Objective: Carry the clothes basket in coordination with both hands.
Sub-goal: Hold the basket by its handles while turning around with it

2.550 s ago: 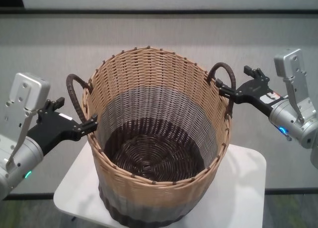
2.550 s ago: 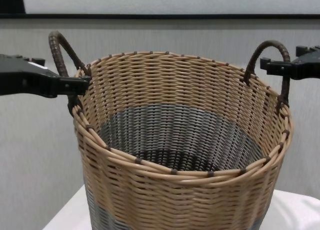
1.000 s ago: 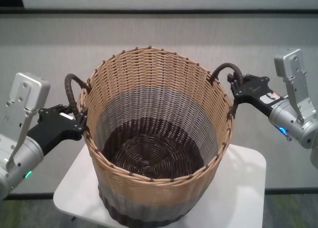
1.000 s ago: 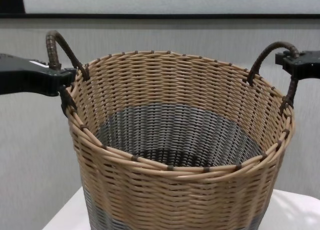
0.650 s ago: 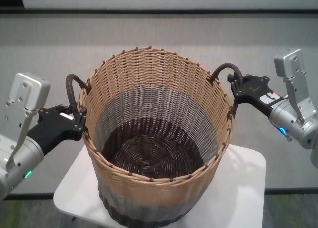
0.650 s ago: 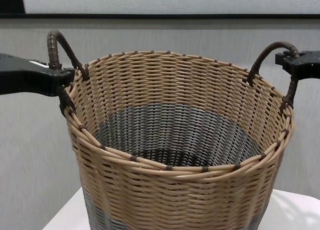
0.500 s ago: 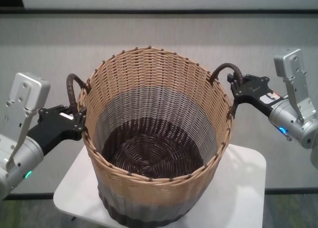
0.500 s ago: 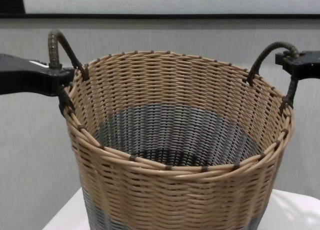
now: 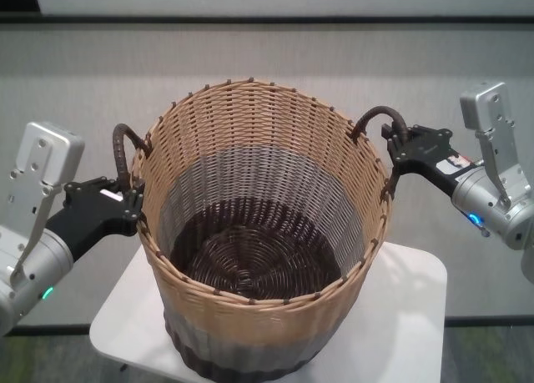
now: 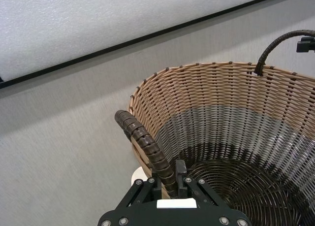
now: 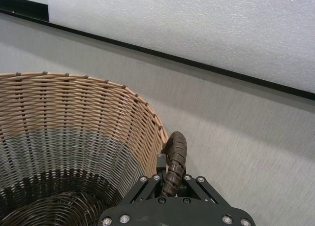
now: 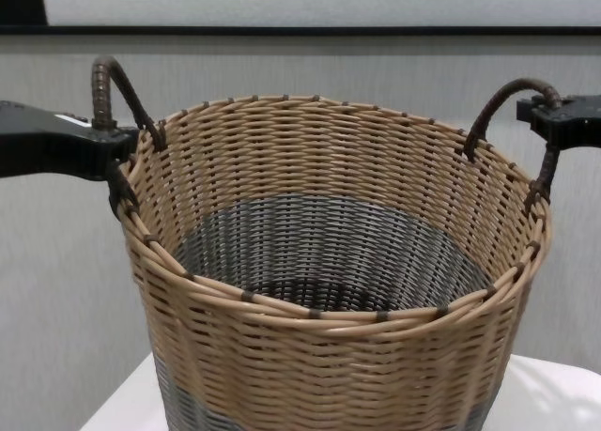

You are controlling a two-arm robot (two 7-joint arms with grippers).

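Observation:
The clothes basket [image 9: 259, 233] is a large round wicker basket, tan above and grey below, empty, standing upright over a small white table [image 9: 409, 316]. Its base rests on the table. My left gripper [image 9: 132, 206] is shut on the basket's left loop handle [image 9: 121, 149], low on the loop; this shows close up in the left wrist view [image 10: 170, 179]. My right gripper [image 9: 392, 145] is shut on the right loop handle [image 9: 375, 116], as the right wrist view [image 11: 170, 179] shows. The chest view shows the basket [image 12: 329, 262] between both grippers.
The white table is small with rounded corners, and the basket covers most of it. A grey wall with a dark horizontal strip [image 9: 267, 19] stands behind. A strip of floor shows below the table.
Since 2.5 s ago both grippers have closed on the handles, and the basket has shifted slightly to the left. Over the last second almost nothing has moved.

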